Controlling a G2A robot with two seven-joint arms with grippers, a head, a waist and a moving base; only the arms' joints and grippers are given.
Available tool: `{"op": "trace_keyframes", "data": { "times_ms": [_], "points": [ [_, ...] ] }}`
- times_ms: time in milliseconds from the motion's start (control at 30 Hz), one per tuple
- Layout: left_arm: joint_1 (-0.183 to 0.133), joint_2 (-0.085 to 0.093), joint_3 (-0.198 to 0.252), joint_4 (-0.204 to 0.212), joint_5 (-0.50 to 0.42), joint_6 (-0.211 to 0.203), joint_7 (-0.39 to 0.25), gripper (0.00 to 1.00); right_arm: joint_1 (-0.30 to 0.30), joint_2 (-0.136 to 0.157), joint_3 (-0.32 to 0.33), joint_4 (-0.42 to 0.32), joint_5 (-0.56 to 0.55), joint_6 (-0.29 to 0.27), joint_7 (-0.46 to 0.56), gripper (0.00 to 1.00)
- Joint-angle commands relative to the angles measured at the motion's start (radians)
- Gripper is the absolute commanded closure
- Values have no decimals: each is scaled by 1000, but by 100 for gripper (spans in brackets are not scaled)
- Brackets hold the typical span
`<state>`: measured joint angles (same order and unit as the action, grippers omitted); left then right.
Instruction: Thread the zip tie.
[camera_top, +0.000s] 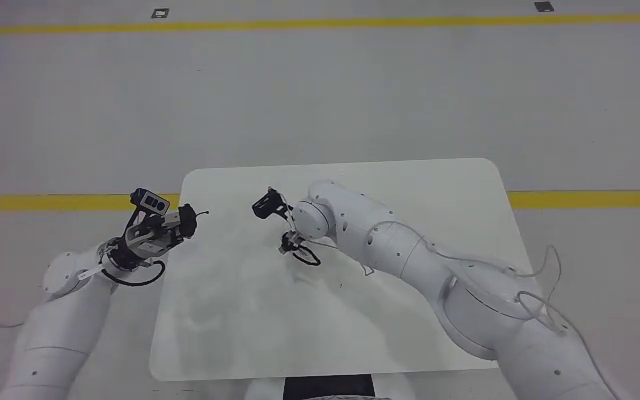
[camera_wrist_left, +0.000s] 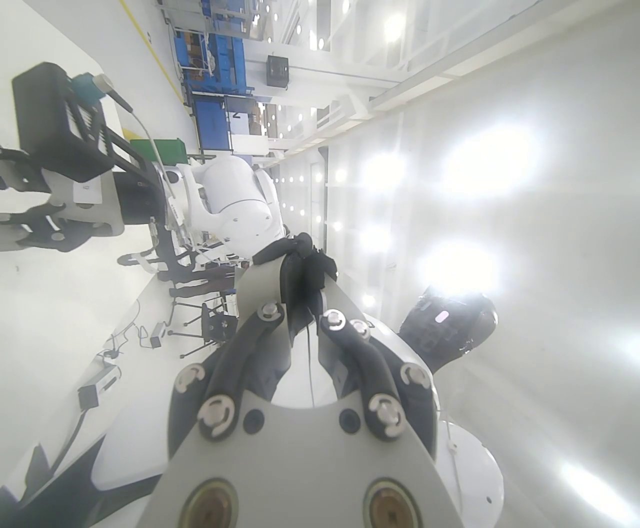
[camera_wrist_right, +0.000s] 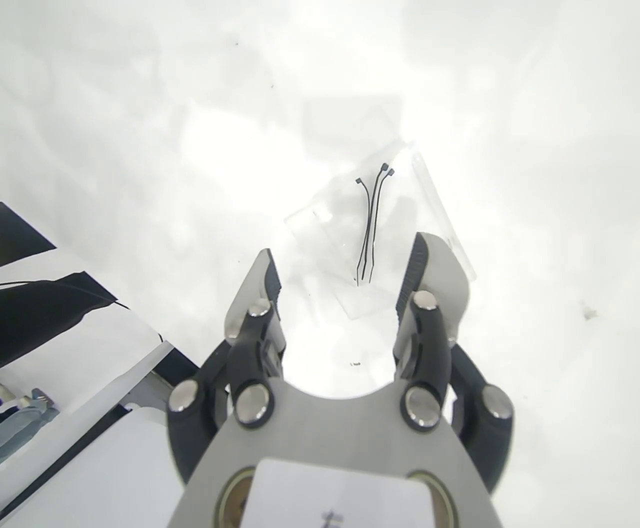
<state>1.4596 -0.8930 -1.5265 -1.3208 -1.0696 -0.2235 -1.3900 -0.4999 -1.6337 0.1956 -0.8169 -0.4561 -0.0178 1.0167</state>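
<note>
Apparently to present it for threading, the left tool (camera_wrist_left: 301, 267) is clamped on what looks like a thin black zip tie (camera_wrist_left: 313, 360), while the right tool (camera_wrist_right: 345, 256), spread apart, hangs above spare ties (camera_wrist_right: 371, 225) in a clear tray (camera_wrist_right: 441, 210).

One zip tie (camera_top: 203, 212) sits clamped in the left gripper (camera_top: 189, 217), left of centre in the top view, at the left edge of the table (camera_top: 420, 200). It is a thin black strip. Its short free end pokes out past the fingertips toward the table's middle, clear of the surface. From the left wrist we see it as a fine dark line running between the closed fingers.

Three more zip ties (camera_wrist_right: 370, 225) lie flat on a clear sheet (camera_wrist_right: 320, 220) on the table. They are thin, black and nearly straight, with small square heads at one end. Their tails draw close together, and two appear to cross.
</note>
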Motion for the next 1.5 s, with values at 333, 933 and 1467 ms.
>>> {"op": "trace_keyframes", "data": {
  "times_ms": [333, 933, 1467],
  "points": [
    [0, 0, 0, 0, 0, 0, 0, 100, -16, -63, 7, 123, -43, -24, -16, 95],
    [0, 0, 0, 0, 0, 0, 0, 100, -20, -175, 11, 312, -124, -36, -61, 90],
    [0, 0, 0, 0, 0, 0, 0, 100, -21, -243, 29, 436, -168, -57, -78, 92]
  ]
}}
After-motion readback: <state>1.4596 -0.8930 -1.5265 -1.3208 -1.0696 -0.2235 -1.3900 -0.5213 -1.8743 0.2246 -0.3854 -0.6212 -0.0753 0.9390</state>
